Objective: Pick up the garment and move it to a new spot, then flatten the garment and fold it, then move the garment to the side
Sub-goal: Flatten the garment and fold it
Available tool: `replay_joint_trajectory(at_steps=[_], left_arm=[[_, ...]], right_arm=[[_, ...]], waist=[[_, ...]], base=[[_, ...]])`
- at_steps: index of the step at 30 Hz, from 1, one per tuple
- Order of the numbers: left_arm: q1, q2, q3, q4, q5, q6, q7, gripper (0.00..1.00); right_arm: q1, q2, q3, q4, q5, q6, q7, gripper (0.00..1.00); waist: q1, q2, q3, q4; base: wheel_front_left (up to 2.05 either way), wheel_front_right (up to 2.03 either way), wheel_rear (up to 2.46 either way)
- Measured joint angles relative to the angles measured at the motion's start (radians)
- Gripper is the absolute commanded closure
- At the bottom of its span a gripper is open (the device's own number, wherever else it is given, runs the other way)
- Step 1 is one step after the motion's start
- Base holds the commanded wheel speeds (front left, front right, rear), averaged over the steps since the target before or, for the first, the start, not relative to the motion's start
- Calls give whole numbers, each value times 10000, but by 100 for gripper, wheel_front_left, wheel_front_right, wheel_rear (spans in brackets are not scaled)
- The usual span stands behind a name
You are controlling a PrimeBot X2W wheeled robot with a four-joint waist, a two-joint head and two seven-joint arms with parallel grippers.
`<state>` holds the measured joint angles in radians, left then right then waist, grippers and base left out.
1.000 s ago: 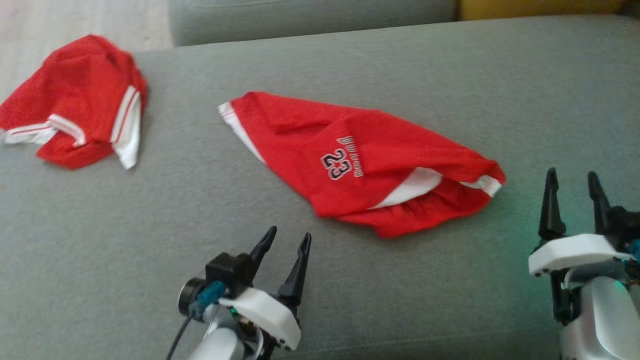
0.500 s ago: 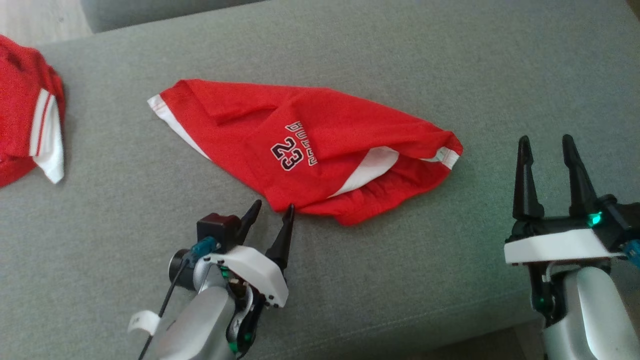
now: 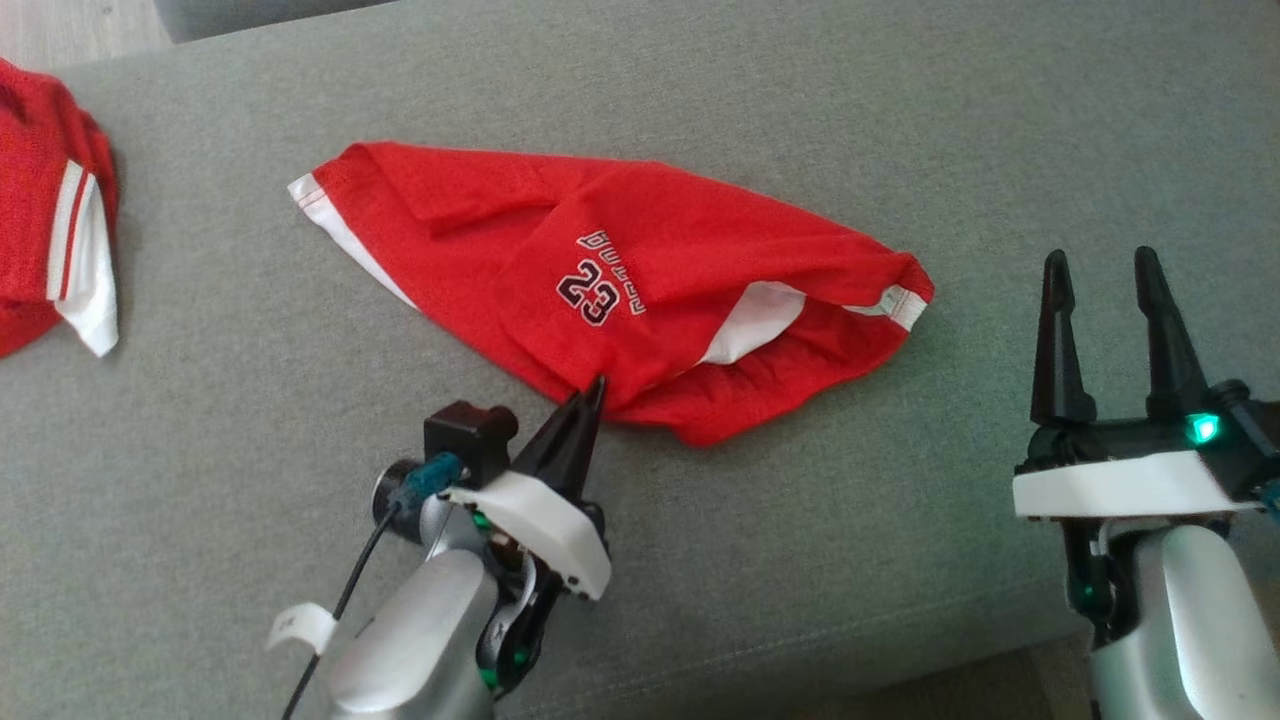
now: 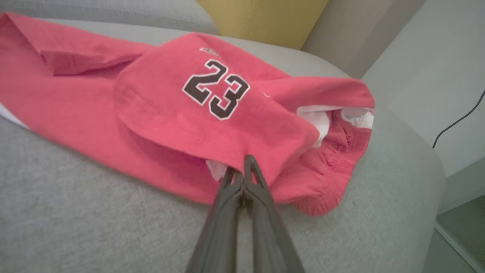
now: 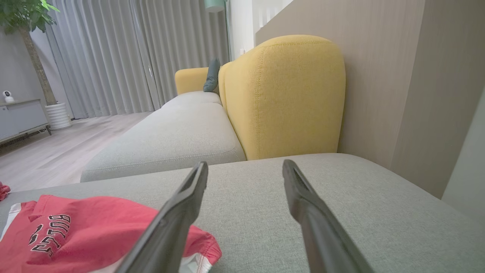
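The garment (image 3: 640, 280) is a pair of red shorts with white trim and a black "23", crumpled on the grey couch cushion (image 3: 900, 120). My left gripper (image 3: 594, 388) is shut on the garment's near edge, and the left wrist view shows its fingertips (image 4: 248, 163) pinching a fold of red cloth (image 4: 212, 125) just below the number. My right gripper (image 3: 1100, 265) hovers open above the cushion, to the right of the garment and apart from it. In the right wrist view the garment (image 5: 75, 231) lies low at the left beyond the spread fingers.
A second red and white garment (image 3: 50, 250) lies at the cushion's far left edge. A yellow backrest (image 5: 284, 94) and another grey seat (image 5: 170, 136) stand beyond the cushion. The cushion's front edge (image 3: 900, 640) runs near my arms.
My left gripper has advanced to the garment's near edge and shut on the cloth. The head camera has shifted, moving the whole scene left. The right gripper stays open.
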<state>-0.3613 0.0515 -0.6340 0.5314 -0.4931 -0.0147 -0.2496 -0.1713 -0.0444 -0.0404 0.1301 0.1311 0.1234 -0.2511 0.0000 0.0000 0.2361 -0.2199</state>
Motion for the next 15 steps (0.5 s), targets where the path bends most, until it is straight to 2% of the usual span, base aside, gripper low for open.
replay_joint_trajectory(at_steps=[8, 15], left_arm=[[105, -6, 499, -1820, 842, -48, 0, 100], [1927, 184, 1012, -3476, 1350, -222, -29, 100]], right_arm=[[33, -2, -374, -36, 8, 0, -2, 0], [379, 0, -456, -33, 8, 0, -13, 0]], waist=[[0, 0, -234, 317], [0, 0, -654, 1014]], base=[[0, 0, 0], [0, 0, 0]])
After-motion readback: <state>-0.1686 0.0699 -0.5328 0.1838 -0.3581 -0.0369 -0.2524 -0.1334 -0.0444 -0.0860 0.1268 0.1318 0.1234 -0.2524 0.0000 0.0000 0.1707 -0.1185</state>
